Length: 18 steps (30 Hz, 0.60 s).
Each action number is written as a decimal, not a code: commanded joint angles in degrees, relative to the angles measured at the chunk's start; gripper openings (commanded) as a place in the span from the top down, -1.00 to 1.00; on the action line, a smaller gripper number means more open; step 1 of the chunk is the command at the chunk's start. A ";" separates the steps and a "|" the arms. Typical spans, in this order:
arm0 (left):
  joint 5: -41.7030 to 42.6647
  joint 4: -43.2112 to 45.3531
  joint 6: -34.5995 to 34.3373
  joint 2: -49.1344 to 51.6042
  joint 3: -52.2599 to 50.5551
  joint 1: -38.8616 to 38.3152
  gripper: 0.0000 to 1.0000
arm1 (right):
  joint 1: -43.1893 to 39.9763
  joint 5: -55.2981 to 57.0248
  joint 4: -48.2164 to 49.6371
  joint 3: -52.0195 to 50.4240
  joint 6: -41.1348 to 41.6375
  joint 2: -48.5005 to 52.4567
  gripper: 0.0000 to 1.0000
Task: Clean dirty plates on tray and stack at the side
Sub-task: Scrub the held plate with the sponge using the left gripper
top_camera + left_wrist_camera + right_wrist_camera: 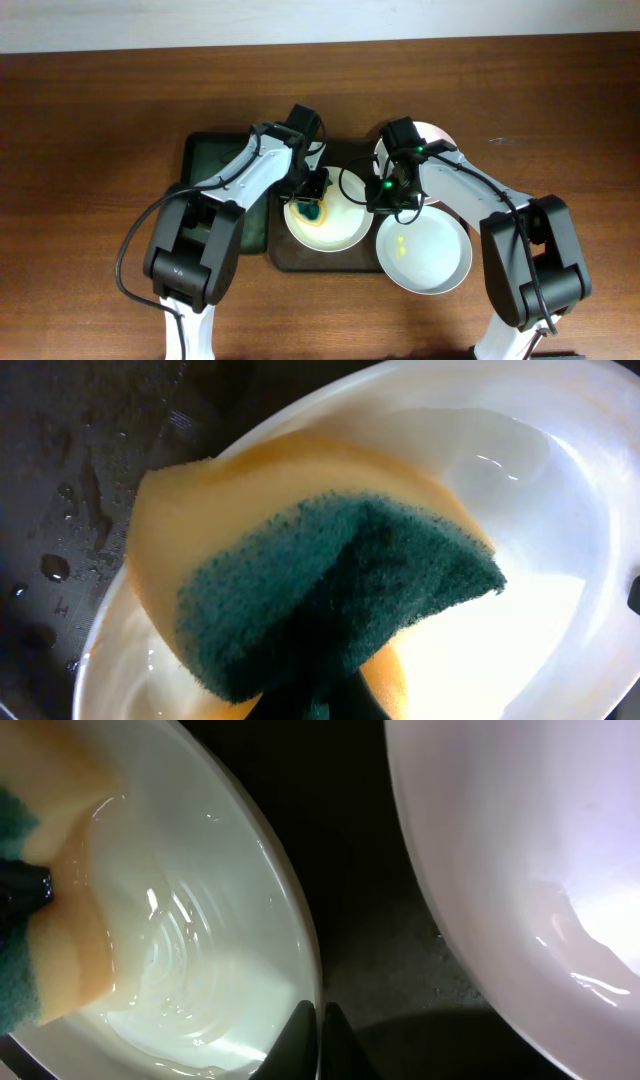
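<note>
Three round, shallow white plates and the tray. The tray (pixel 285 258) is dark brown and rectangular with rounded corners and a raised rim; in the left wrist view its floor (pixel 80 460) carries water droplets. The middle plate (pixel 338 236) lies flat inside the tray, with a glossy wet film rippling on its inner face (pixel 200 920) and a faint yellow tint near its centre. The front-right plate (pixel 435 258) lies just beside it, mostly beyond the tray's right edge, with a small yellow smudge left of centre. The rear plate (pixel 437 133) is largely hidden, apparently at the tray's far right corner.
</note>
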 commanded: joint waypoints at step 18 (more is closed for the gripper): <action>25.11 -4.35 7.85 4.81 -3.15 -0.90 0.99 | 0.31 -5.22 0.68 -0.20 -3.37 -1.49 0.92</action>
